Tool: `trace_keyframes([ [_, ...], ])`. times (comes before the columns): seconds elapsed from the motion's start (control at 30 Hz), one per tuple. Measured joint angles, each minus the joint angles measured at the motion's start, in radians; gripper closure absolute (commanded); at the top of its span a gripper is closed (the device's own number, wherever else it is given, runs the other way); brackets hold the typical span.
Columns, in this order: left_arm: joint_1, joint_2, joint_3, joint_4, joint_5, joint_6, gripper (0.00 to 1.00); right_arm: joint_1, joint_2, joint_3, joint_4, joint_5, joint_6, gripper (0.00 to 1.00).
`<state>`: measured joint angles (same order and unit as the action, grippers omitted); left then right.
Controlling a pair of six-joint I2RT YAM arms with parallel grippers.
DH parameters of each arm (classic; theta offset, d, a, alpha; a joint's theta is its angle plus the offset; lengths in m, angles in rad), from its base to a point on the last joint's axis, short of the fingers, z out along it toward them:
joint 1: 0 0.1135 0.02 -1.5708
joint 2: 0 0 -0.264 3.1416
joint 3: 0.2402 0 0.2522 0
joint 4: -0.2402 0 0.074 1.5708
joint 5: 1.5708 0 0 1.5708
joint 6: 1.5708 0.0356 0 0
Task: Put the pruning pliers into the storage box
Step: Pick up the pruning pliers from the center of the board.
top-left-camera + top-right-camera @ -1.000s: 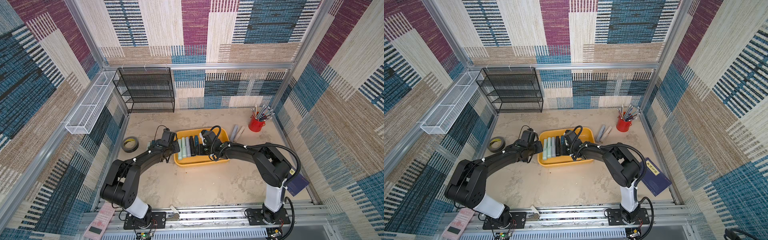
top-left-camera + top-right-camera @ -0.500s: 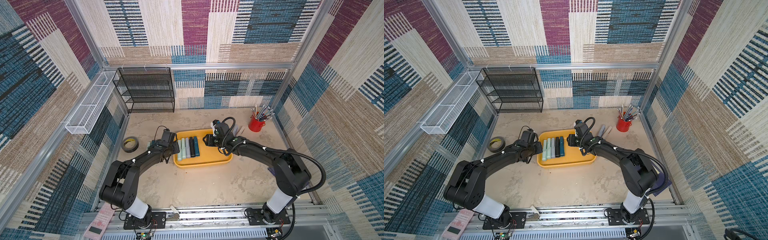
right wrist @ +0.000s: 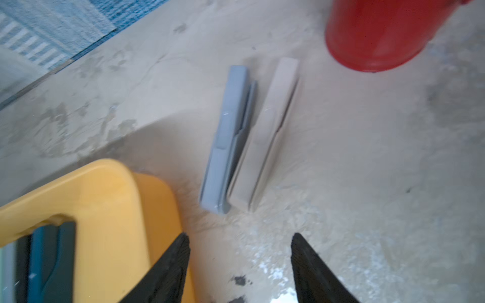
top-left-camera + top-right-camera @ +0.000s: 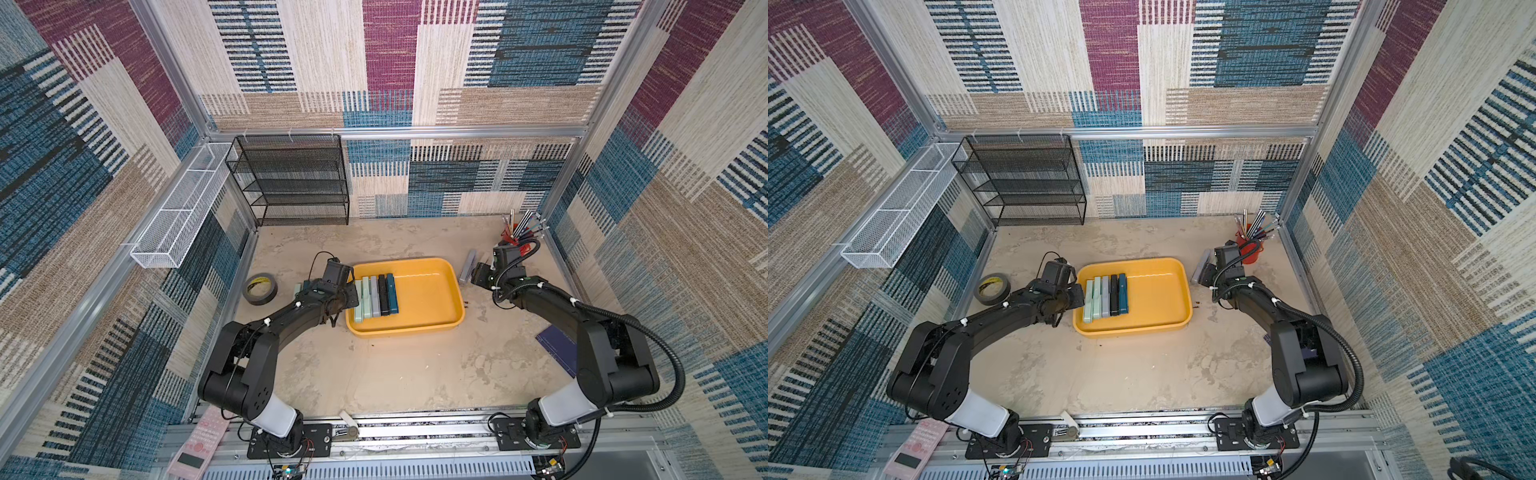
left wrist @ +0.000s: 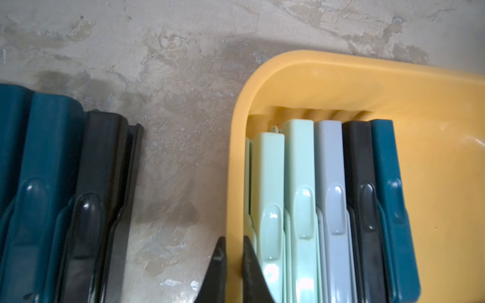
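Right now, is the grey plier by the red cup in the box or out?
Out. The grey plier lies on the table, outside the storage box.

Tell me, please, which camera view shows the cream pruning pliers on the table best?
The right wrist view: the cream pruning pliers lie whole beside the grey pair, ahead of the open right gripper. In both top views the right gripper hides them almost entirely. The left wrist view misses them, showing the storage box instead.
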<state>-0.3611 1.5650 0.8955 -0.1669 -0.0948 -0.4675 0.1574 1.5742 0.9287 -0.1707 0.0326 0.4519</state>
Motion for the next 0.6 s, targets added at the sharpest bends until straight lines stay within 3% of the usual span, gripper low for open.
trace_keyframes([
  [0.6, 0.001, 0.019, 0.025, -0.022, -0.004, 0.023, 0.91, -0.083, 0.207, 0.135, 0.062, -0.059, -0.030, 0.37],
])
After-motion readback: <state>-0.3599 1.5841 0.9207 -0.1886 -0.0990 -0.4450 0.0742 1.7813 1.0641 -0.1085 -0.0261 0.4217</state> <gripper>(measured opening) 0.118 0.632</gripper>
